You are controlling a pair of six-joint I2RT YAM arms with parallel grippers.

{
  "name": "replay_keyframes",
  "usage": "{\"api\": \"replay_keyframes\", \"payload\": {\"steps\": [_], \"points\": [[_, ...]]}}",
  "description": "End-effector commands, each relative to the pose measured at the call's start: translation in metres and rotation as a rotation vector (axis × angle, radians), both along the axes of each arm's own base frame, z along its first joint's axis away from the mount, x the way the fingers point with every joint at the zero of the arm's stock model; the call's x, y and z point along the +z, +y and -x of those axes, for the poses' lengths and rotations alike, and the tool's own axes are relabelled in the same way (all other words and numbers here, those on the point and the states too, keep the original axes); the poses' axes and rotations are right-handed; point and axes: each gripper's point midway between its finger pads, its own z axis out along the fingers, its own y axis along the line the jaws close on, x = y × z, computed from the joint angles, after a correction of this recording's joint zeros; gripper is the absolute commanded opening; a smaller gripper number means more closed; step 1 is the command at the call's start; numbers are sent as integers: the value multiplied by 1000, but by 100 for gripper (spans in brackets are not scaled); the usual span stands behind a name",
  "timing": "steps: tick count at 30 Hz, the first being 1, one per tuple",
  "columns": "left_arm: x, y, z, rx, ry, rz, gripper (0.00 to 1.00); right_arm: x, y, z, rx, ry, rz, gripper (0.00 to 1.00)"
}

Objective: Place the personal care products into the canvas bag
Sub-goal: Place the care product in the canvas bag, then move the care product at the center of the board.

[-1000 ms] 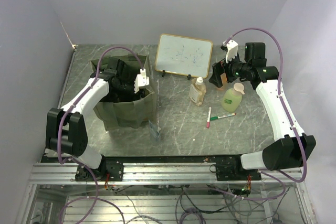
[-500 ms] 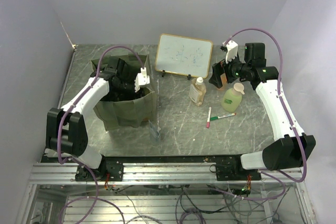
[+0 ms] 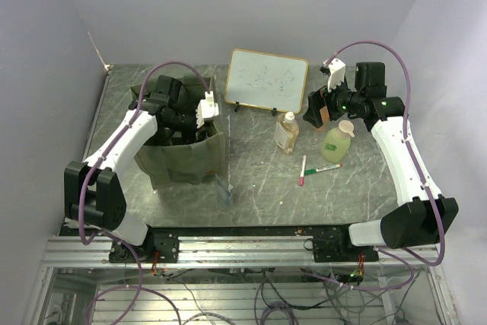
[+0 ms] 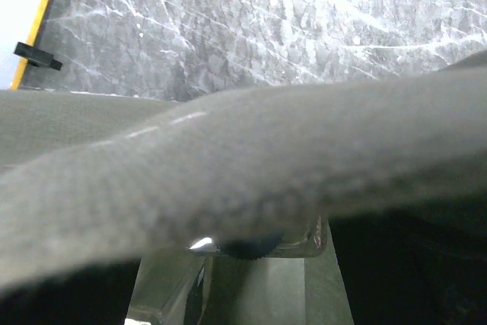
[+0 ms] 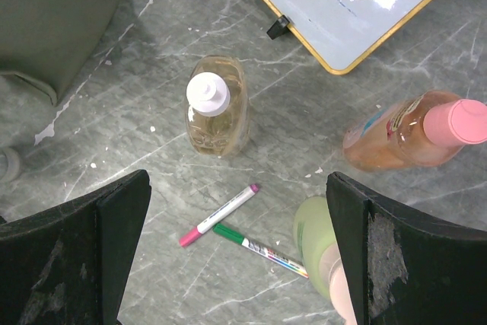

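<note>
Canvas bag (image 3: 186, 164) stands upright, left pincer (image 3: 176, 127) at its mouth.

The bench (image 3: 259, 180) is dark grey with thin white lines all over it, like marble. A plain pale back wall (image 3: 243, 5) stands behind it. A left wall (image 3: 38, 74) and a right wall (image 3: 456, 51) close it in. The light is soft and even. Shiny metal rails (image 3: 243, 253) run along the near edge, with loose wires (image 3: 274, 302) under them.

matt woven canvas bag (image 3: 183, 161)
</note>
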Motion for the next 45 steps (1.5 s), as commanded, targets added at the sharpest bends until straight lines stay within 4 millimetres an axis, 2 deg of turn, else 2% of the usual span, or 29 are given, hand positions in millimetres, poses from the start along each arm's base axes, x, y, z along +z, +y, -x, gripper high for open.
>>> {"api": "replay_keyframes", "payload": {"steps": [1,21,36,45], "points": [[42,-5,-9,-16,-116,38,100,8,0,3,5,-33,4,100],[93,3,0,14,-199,49,97,8,-1,3,6,-35,10,100],[137,36,-5,184,-282,43,98,15,-2,-1,-19,-48,-2,100],[163,57,-20,377,-319,61,100,19,-3,-4,-31,-60,-2,100]]}}
